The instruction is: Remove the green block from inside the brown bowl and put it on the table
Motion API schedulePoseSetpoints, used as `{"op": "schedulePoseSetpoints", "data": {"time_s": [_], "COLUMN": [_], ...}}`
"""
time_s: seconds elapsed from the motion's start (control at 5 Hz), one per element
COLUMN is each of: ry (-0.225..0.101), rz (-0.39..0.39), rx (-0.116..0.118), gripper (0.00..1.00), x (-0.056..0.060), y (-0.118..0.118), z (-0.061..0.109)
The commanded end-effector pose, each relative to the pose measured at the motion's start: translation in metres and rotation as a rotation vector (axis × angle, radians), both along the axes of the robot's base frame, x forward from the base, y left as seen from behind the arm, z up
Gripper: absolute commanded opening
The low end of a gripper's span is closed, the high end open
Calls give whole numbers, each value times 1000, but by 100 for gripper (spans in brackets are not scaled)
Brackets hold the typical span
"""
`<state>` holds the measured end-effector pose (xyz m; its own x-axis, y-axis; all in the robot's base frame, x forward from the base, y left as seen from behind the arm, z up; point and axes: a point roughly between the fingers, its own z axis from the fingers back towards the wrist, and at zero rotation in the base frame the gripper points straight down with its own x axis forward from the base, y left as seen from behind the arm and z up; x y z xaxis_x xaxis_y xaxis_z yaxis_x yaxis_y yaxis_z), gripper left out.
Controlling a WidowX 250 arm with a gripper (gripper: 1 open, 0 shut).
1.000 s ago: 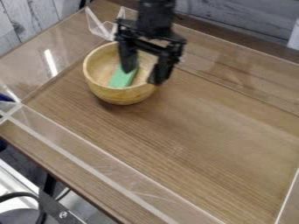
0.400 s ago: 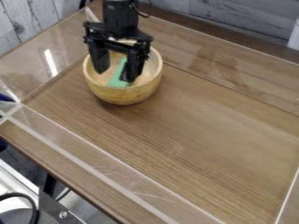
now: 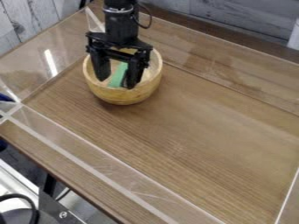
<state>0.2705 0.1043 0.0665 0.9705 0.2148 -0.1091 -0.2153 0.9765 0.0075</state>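
The brown bowl (image 3: 107, 92) is a tan wooden bowl standing at the back left of the table (image 3: 176, 131). Inside it lies the green block (image 3: 119, 77), a bright green bar partly hidden by the fingers. My black gripper (image 3: 119, 70) points straight down into the bowl. It is open, with one finger on each side of the block. I cannot tell whether the fingertips touch the block.
Low clear plastic walls (image 3: 70, 144) edge the tabletop along the front and left sides. A pale plank wall (image 3: 30, 22) stands behind at the left. Wood-grain tabletop stretches to the right and front of the bowl.
My gripper has moved left from the bowl's right rim to over its middle and has sunk into the bowl. It stayed open. The green block has not moved.
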Motion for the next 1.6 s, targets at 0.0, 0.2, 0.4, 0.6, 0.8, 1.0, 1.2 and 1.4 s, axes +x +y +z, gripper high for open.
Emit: {"op": "schedulePoseSetpoints", "data": {"time_s": [0.0,0.2,0.4,0.6,0.8,1.0,1.2,1.4], "ry": [-43,-45,-47,-49,-48,-49,-50,-51], "rz": [4,6,12,18,24,29,34,40], "rx": [15,16,16,17,18,17,18,18], "gripper": [100,100,100,100,100,100,100,100], "x": [12,16,17,19,20,20,21,22], "y": [6,9,10,11,12,12,12,13], "z": [4,-2,-2,-3,-4,-4,-5,-5]}}
